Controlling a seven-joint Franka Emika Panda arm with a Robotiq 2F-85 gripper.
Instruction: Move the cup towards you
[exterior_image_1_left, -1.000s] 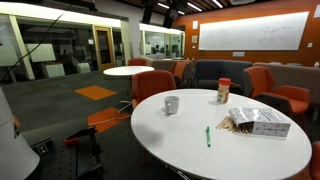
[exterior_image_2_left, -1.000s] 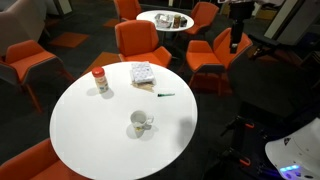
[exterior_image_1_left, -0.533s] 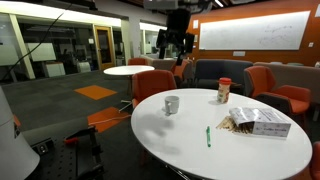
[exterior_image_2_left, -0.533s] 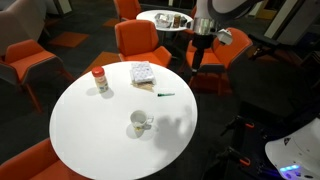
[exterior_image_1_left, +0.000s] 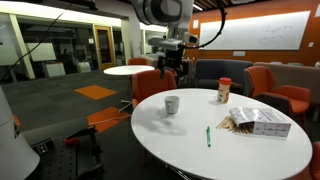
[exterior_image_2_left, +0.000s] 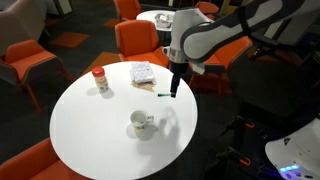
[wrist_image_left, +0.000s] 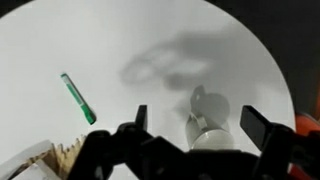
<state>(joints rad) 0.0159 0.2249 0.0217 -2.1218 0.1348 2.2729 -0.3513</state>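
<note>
Where the arm reaches over the round white table, in an exterior view the gripper hangs well up off the tabletop, clear of the cup. Cup upright on the table, red-lidded jar near it, green pen and box further along. In an exterior view the gripper points down high above the table, only lining up with the pen; cup stands apart from it, handle out sideways. Wrist view: fingers spread wide, nothing held, cup showing between them, pen off to one side.
</note>
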